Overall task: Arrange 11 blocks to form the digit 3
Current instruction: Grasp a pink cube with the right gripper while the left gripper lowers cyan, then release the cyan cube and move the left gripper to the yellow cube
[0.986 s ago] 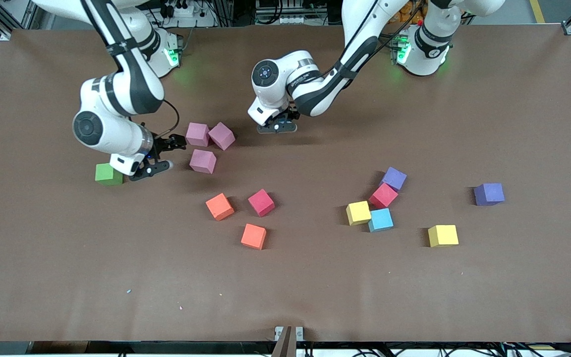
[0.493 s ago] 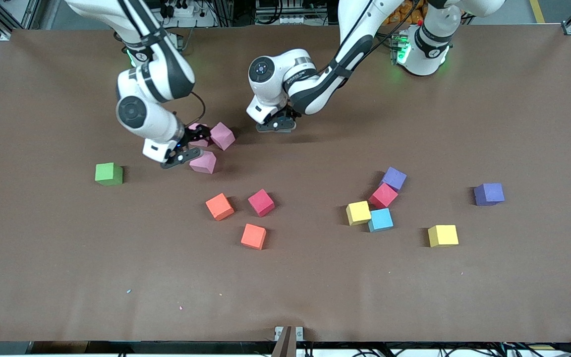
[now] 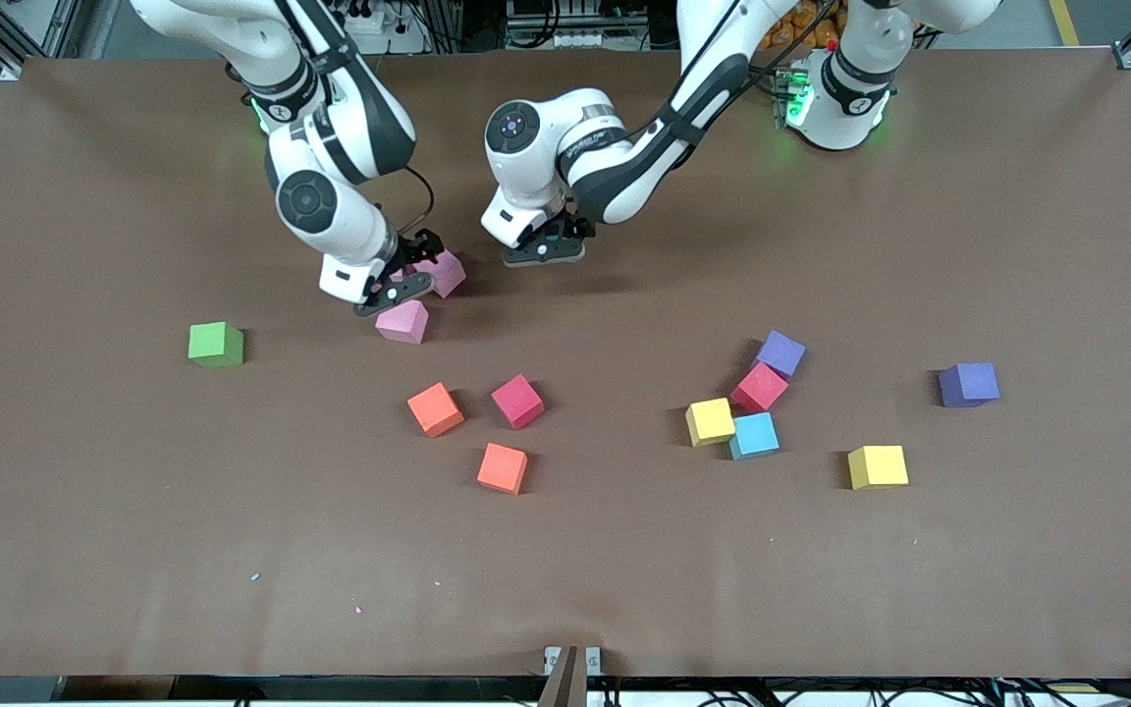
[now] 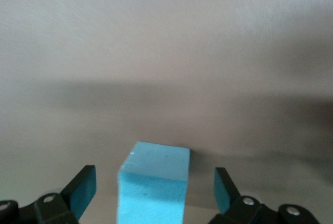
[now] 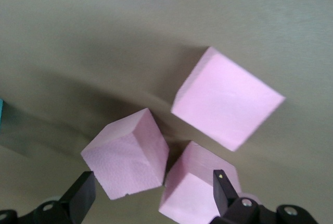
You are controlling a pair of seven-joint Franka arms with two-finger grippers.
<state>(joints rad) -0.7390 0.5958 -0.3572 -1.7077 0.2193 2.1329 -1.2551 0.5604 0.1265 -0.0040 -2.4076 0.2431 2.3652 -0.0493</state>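
Right gripper (image 3: 406,274) over pink blocks (image 5: 227,97), fingers spread, empty. Left gripper (image 3: 544,247), beside the pink blocks, fingers spread around a light blue block (image 4: 154,181) on the worktop (image 3: 624,570); other blocks nearer the camera.

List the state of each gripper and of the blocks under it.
Left gripper: open, low over the table, jaws either side of one block.
Light blue block: standing on the table, ungripped.
Right gripper: open, over the pink cluster.
Pink blocks: three, close together on the table, none gripped.
Green cube: alone, toward the right arm's end.
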